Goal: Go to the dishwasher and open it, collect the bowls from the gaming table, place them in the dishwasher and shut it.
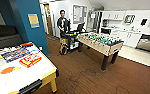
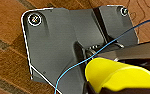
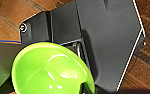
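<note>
A yellow bowl hangs close under my left wrist above the wooden floor, with my left gripper shut on its rim. In the right wrist view a bright green bowl shows large, and my right gripper is shut on its edge. The gaming table, cream-topped with a yellow edge, stands at the near left of the head view with board-game boxes and an orange paddle on it. The dishwasher sits in the kitchen run at the far right, a dark opening above its grey front panel.
A foosball table stands mid-room between me and the kitchen. A person with a control rig on a cart is behind it. A teal pillar rises at the left. Brown wood floor stretches toward the pale kitchen tiles.
</note>
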You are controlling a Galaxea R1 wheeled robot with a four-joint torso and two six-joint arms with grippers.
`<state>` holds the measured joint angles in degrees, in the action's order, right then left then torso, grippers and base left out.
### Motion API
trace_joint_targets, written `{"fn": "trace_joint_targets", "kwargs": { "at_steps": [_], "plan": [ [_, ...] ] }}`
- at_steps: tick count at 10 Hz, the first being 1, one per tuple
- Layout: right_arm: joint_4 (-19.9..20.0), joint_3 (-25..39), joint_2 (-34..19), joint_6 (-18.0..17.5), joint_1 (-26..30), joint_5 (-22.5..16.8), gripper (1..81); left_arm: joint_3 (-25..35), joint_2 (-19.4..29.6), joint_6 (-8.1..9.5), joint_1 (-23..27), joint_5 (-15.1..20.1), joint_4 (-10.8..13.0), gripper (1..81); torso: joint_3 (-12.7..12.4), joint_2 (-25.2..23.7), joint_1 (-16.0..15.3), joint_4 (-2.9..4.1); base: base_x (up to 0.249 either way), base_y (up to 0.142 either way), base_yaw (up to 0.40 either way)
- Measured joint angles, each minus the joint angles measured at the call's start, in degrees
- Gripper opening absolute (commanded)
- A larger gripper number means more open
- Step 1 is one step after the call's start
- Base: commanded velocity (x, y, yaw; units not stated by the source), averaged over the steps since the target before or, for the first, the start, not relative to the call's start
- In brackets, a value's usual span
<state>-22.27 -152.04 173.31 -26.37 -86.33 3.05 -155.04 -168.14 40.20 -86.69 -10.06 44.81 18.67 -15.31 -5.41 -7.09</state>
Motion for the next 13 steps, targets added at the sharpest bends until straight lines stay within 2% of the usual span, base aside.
{"fn": "trace_joint_targets", "kwargs": {
  "at_steps": [13],
  "plan": [
    [0.0,-0.2,0.2,0.0,-0.6,0.0,1.0,-0.1,-0.2,-0.02,0.2,0.0,0.0,1.0,0.0,0.0,0.0,0.0,0.0,0.0,-0.4]
  ]
}}
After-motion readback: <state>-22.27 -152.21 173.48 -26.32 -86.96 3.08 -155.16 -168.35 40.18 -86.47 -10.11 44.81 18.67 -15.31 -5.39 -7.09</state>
